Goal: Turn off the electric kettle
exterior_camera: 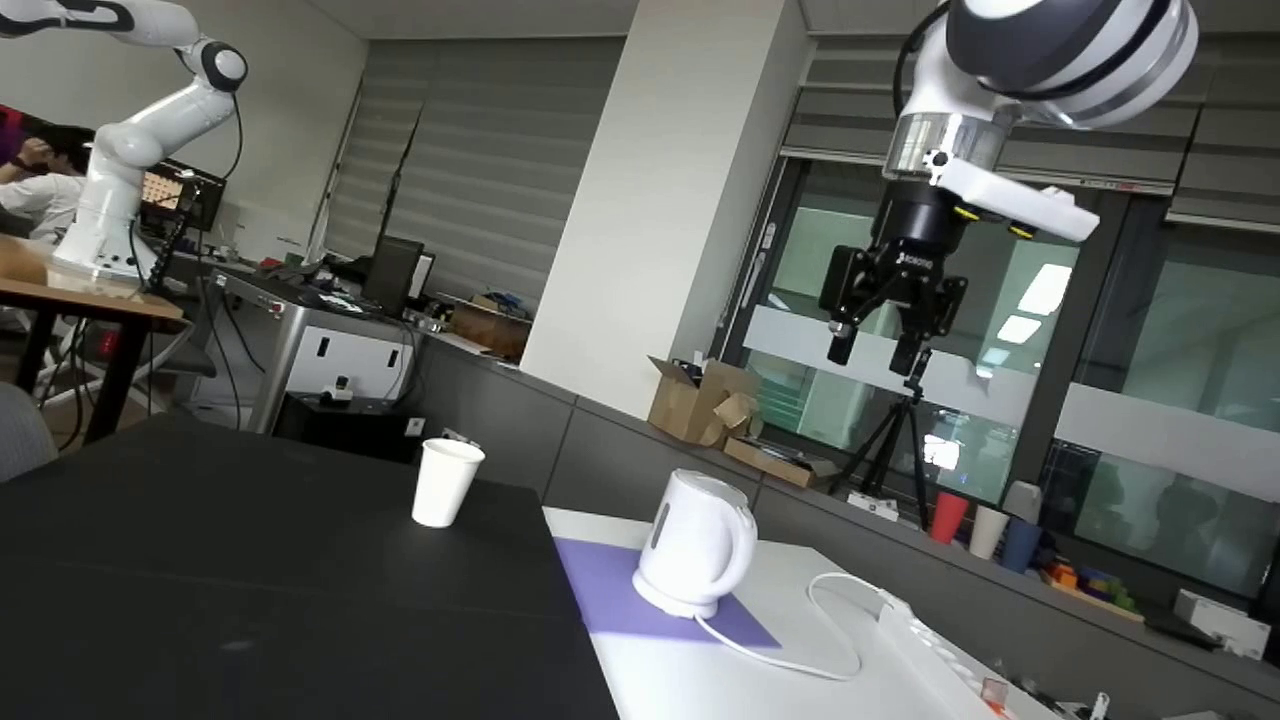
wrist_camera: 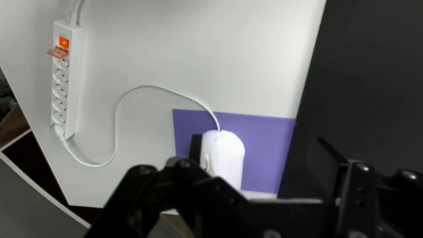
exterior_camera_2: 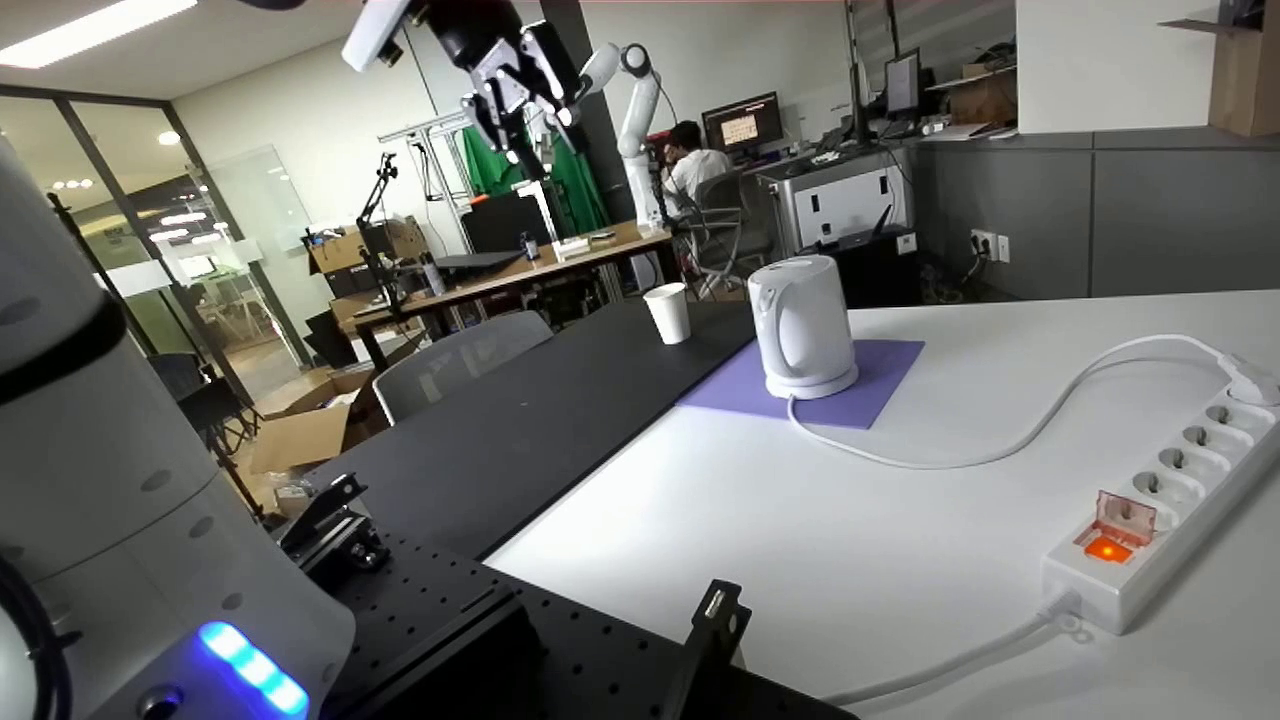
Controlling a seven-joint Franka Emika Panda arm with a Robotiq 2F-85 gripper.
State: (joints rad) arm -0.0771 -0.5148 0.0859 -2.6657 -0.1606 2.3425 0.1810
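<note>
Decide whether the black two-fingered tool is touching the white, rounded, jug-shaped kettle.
Apart: both exterior views show the tool higher than the kettle, with a plain gap between them.

wrist view | tool (wrist_camera: 259, 147): blurred, cut off | kettle (wrist_camera: 226, 153): partly hidden

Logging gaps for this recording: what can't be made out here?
Electric kettle: partly hidden behind the fingers, wrist view.
Its power state: no switch or lamp readable at this size, any view.
Paper cup: inside bottom hidden by its own wall, both exterior views.
Supply cable of the power strip: cut off by the wrist view's top edge.
</note>
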